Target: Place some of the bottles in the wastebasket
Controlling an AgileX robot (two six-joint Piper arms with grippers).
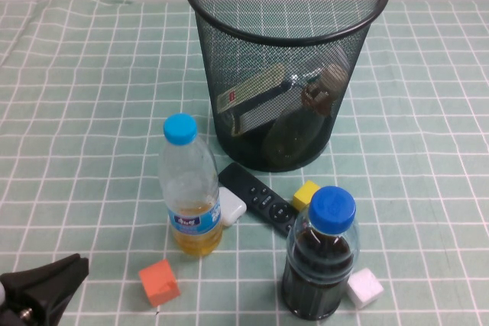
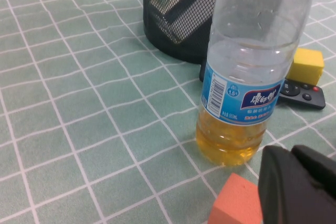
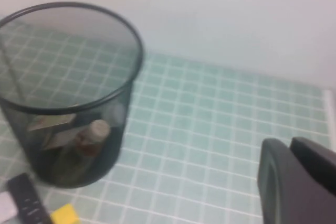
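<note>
The black wire-mesh wastebasket [image 1: 286,59] stands at the back middle of the table. Both clear bottles lie tilted inside it: the squarish one [image 1: 256,95] and the small rounded one with cream cap and brown neck band [image 1: 325,85]. They also show through the mesh in the right wrist view, the rounded one [image 3: 89,137] and the squarish one [image 3: 52,123]. My left gripper [image 1: 72,269] is shut and empty at the front left, beside an orange block [image 2: 236,203]; it also shows in the left wrist view [image 2: 291,153]. My right gripper [image 3: 289,145] is shut and empty, to the basket's side, outside the high view.
A slim blue-capped bottle with yellow liquid [image 1: 189,188] and a stout blue-capped bottle with dark liquid [image 1: 319,257] stand in front of the basket. Between them lie a black remote [image 1: 256,196], a yellow block and a white block; a white cube [image 1: 365,288] lies to the right of the stout bottle.
</note>
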